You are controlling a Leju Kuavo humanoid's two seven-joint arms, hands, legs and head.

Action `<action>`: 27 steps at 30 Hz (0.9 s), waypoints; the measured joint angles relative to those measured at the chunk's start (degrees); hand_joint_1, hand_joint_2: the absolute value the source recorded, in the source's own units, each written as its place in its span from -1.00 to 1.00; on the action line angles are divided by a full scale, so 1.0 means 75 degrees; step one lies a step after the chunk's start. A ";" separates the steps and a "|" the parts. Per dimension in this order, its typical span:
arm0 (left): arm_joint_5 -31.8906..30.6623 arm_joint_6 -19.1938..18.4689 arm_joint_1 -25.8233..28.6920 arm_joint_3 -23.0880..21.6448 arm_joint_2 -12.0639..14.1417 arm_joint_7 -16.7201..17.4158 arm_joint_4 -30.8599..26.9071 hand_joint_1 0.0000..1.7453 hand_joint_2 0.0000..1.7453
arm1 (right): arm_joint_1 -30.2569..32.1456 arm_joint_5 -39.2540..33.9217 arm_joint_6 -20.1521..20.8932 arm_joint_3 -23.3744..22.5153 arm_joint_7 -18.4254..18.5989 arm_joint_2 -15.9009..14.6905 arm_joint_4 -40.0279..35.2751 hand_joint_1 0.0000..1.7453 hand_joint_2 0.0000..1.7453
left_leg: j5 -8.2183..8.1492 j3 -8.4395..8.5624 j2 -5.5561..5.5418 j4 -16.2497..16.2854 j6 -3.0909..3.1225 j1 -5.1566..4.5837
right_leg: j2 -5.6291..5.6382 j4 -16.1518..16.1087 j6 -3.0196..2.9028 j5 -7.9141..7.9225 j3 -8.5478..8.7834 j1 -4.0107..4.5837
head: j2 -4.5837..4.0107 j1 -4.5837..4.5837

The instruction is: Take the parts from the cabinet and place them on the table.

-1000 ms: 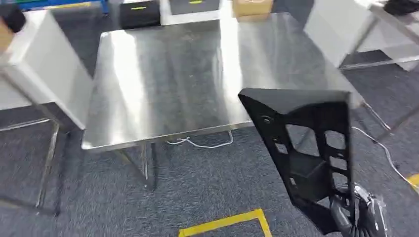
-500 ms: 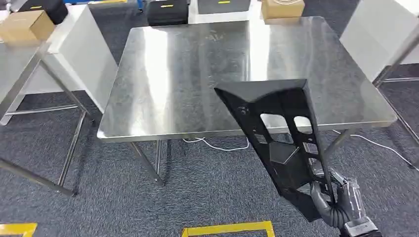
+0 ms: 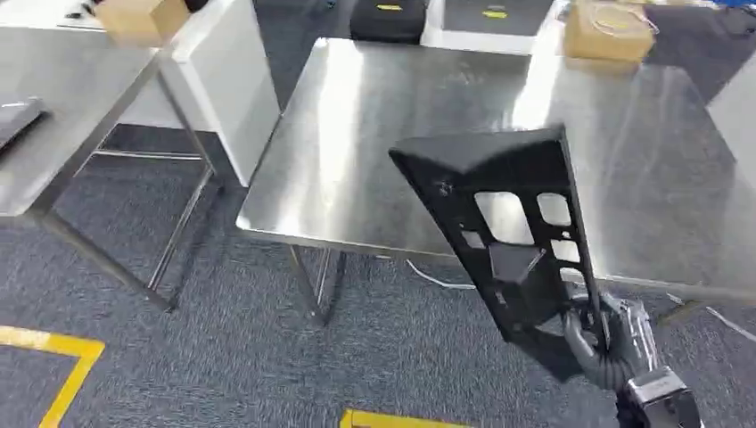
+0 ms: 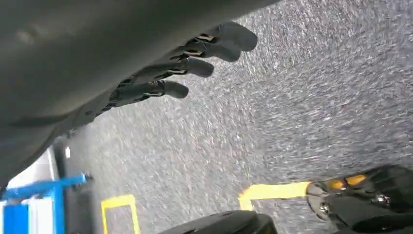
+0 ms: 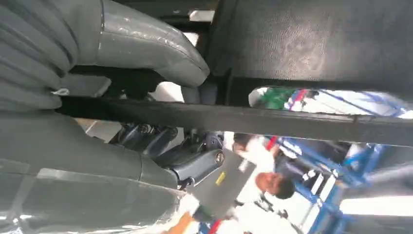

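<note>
A large black plastic part (image 3: 504,223), flat and long with several cut-out windows, stands upright in front of me. My right hand (image 3: 611,343) grips it at its lower end, below the near edge of the steel table (image 3: 392,125). The part's upper half overlaps the table top in the head view. Up close in the right wrist view, my thumb (image 5: 146,41) lies over a black bar of the part (image 5: 292,122). My left hand (image 4: 195,61) hangs over the grey carpet with its fingers spread and nothing in it.
A second steel table (image 3: 62,116) stands to the left, with a white panel (image 3: 227,85) between the two. A cardboard box (image 3: 611,31) sits at the far right of the table top, black cases (image 3: 388,18) behind. Yellow tape (image 3: 53,366) marks the carpet.
The whole view has shifted: the camera has come nearer the table and turned, so the table now lies further right and larger. The part stays gripped in my right hand.
</note>
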 joint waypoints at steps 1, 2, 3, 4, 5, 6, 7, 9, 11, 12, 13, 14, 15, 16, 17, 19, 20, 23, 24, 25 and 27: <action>0.0000 0.0000 0.0000 0.0003 -0.0017 0.0000 0.0000 -1.00 -1.00 | 0.0010 0.0000 0.0000 0.0009 0.0000 -0.0014 0.0047 1.00 1.00 | -0.0007 -0.0012 -0.0143 0.0005 -0.0009 -0.0002 | 0.0025 0.0424 0.0041 -0.0097 -0.0322 -0.0038 | 0.0000 -0.0018; 0.0000 0.0000 0.0005 0.0009 -0.0017 0.0000 0.0000 -1.00 -1.00 | 0.0010 0.0012 -0.0003 0.0012 0.0009 -0.0020 0.0082 1.00 1.00 | -0.0012 -0.0014 -0.0274 0.0008 -0.0021 0.0000 | 0.0026 0.0544 0.0119 -0.0041 -0.0492 -0.0068 | 0.0000 -0.0006; 0.0012 0.0000 0.0028 0.0018 -0.0017 0.0000 0.0000 -1.00 -1.00 | 0.0001 0.0006 -0.0006 0.0015 0.0009 -0.0044 0.0114 1.00 1.00 | -0.0022 -0.0006 -0.0420 0.0014 -0.0050 0.0012 | 0.0026 0.0239 0.0256 0.0205 -0.0441 -0.0125 | 0.0000 0.0000; 0.0044 0.0000 0.0038 0.0032 -0.0020 0.0000 0.0000 -1.00 -1.00 | -0.0034 -0.0003 -0.0018 0.0015 0.0009 -0.0079 0.0143 1.00 1.00 | -0.0040 -0.0004 -0.0552 0.0051 -0.0107 0.0037 | 0.0037 -0.0377 0.0398 0.0556 -0.0216 -0.0181 | 0.0000 -0.0012; 0.0087 0.0003 0.0039 0.0064 -0.0032 0.0000 0.0003 -1.00 -1.00 | -0.0089 -0.0009 -0.0023 0.0020 0.0029 -0.0125 0.0174 1.00 1.00 | -0.0085 -0.0018 -0.0666 0.0127 -0.0181 0.0066 | 0.0123 -0.1128 0.0536 0.0913 0.0098 -0.0262 | 0.0000 -0.0012; 0.0126 0.0020 0.0038 0.0096 -0.0032 0.0006 0.0003 -1.00 -1.00 | -0.0218 -0.0032 -0.0026 0.0035 0.0055 -0.0160 0.0248 1.00 1.00 | -0.0146 -0.0054 -0.0731 0.0245 -0.0270 0.0107 | 0.0283 -0.1549 0.0579 0.1064 0.0288 -0.0317 | 0.0000 -0.0009; 0.0143 0.0061 0.0025 0.0134 -0.0032 0.0018 0.0000 -1.00 -1.00 | -0.0407 -0.0061 -0.0026 0.0067 0.0143 -0.0183 0.0423 1.00 1.00 | -0.0208 -0.0106 -0.0796 0.0316 -0.0358 0.0020 | 0.0536 -0.1526 0.0518 0.1035 0.0232 -0.0252 | 0.0000 0.0056; 0.0266 0.0120 0.0022 0.0190 -0.0052 0.0023 0.0003 -1.00 -1.00 | -0.0822 -0.0310 0.0064 0.0087 0.0382 -0.0367 0.0688 1.00 1.00 | -0.0235 -0.0193 -0.0819 0.0360 -0.0403 0.0048 | 0.0479 -0.1471 0.0271 0.1033 0.0248 -0.0223 | 0.0000 -0.0021; 0.0376 0.0192 0.0023 0.0271 -0.0055 0.0009 0.0003 -1.00 -1.00 | -0.1329 -0.0617 0.0210 0.0122 0.0719 -0.0515 0.1103 1.00 1.00 | -0.0230 -0.0230 -0.0850 0.0399 -0.0446 0.0116 | 0.0442 -0.1483 0.0154 0.1064 0.0253 -0.0290 | 0.0000 -0.0032; 0.0402 0.0230 0.0022 0.0320 -0.0058 -0.0012 0.0003 -1.00 -1.00 | -0.1579 -0.0703 0.0236 0.0137 0.0837 -0.0626 0.1339 1.00 1.00 | -0.0296 -0.0253 -0.0635 0.0517 -0.0494 0.0111 | 0.0408 -0.1492 0.0118 0.1072 0.0283 -0.0276 | 0.0000 -0.0018; 0.0422 0.0233 0.0015 0.0341 -0.0073 -0.0032 0.0003 -1.00 -1.00 | -0.1777 -0.0729 0.0236 0.0157 0.0961 -0.0719 0.1540 1.00 1.00 | -0.0497 -0.0392 -0.0309 0.0820 -0.0551 0.0108 | 0.0369 -0.1492 0.0052 0.1063 0.0302 -0.0270 | 0.0000 -0.0110; 0.0417 0.0233 -0.0005 0.0353 -0.0073 -0.0047 0.0003 -1.00 -1.00 | -0.2015 -0.0720 0.0216 0.0186 0.1089 -0.0850 0.1799 1.00 1.00 | -0.0805 -0.0705 -0.0075 0.1412 -0.0602 0.0142 | 0.0323 -0.1489 0.0037 0.1052 0.0306 -0.0240 | 0.0000 -0.0117; 0.0402 0.0227 -0.0016 0.0361 -0.0073 -0.0055 0.0003 -1.00 -1.00 | -0.2223 -0.0676 0.0164 0.0201 0.1194 -0.0974 0.2032 1.00 1.00 | -0.1087 -0.1072 0.0026 0.2071 -0.0629 0.0174 | 0.0278 -0.1486 0.0023 0.1042 0.0302 -0.0208 | 0.0000 -0.0125; 0.0358 0.0213 -0.0016 0.0358 -0.0076 -0.0067 0.0003 -1.00 -1.00 | -0.2380 -0.0586 0.0088 0.0221 0.1302 -0.1121 0.2254 1.00 1.00 | -0.1247 -0.1365 0.0064 0.2571 -0.0637 0.0195 | 0.0226 -0.1484 0.0012 0.1031 0.0302 -0.0193 | 0.0000 -0.0122; 0.0341 0.0184 -0.0015 0.0358 -0.0079 -0.0073 0.0003 -1.00 -1.00 | -0.2539 -0.0508 0.0006 0.0245 0.1398 -0.1278 0.2455 1.00 1.00 | -0.1236 -0.1548 0.0082 0.2832 -0.0642 0.0208 | 0.0171 -0.1484 0.0002 0.1021 0.0307 -0.0178 | 0.0000 -0.0122; 0.0282 0.0152 -0.0009 0.0358 -0.0079 -0.0093 0.0006 -1.00 -1.00 | -0.2882 -0.0279 -0.0184 0.0259 0.1551 -0.1586 0.2816 1.00 1.00 | -0.0684 -0.1313 0.0082 0.2163 -0.0576 0.0209 | 0.0101 -0.1484 0.0008 0.0989 0.0338 -0.0142 | 0.0000 -0.0125; 0.0268 0.0125 -0.0011 0.0358 -0.0079 -0.0116 0.0006 -1.00 -1.00 | -0.3026 -0.0048 -0.0395 0.0274 0.1623 -0.1808 0.2995 1.00 1.00 | -0.0318 -0.0980 0.0083 0.1464 -0.0503 0.0192 | 0.0076 -0.1487 0.0008 0.0982 0.0361 -0.0123 | 0.0000 -0.0128; 0.0210 0.0070 -0.0019 0.0356 -0.0079 -0.0137 0.0003 -1.00 -1.00 | -0.3340 0.0677 -0.1217 0.0271 0.1702 -0.2341 0.3314 1.00 1.00 | -0.0048 -0.0508 0.0132 0.0471 -0.0256 0.0072 | -0.0008 -0.1561 0.0077 0.0956 0.0385 -0.0097 | 0.0000 -0.0108; 0.0207 0.0058 -0.0017 0.0353 -0.0087 -0.0137 0.0003 -1.00 -1.00 | -0.3361 0.0884 -0.1429 0.0268 0.1734 -0.2457 0.3357 1.00 1.00 | -0.0062 -0.0515 0.0126 0.0475 -0.0243 0.0027 | -0.0031 -0.1566 0.0116 0.0946 0.0382 -0.0126 | 0.0000 -0.0158; 0.0207 0.0044 -0.0014 0.0353 -0.0087 -0.0137 0.0006 -1.00 -1.00 | -0.3379 0.1018 -0.1527 0.0268 0.1769 -0.2606 0.3389 1.00 1.00 | -0.0078 -0.0514 0.0122 0.0465 -0.0220 0.0010 | -0.0055 -0.1616 0.0156 0.0942 0.0403 -0.0125 | 0.0000 -0.0140; 0.0201 0.0044 -0.0004 0.0356 -0.0090 -0.0137 0.0003 -1.00 -1.00 | -0.3427 0.1122 -0.1559 0.0268 0.1798 -0.2844 0.3450 1.00 1.00 | 0.0058 -0.0238 0.0101 0.0067 -0.0183 0.0131 | -0.0069 -0.1618 0.0215 0.0915 0.0440 -0.0033 | 0.0000 -0.0119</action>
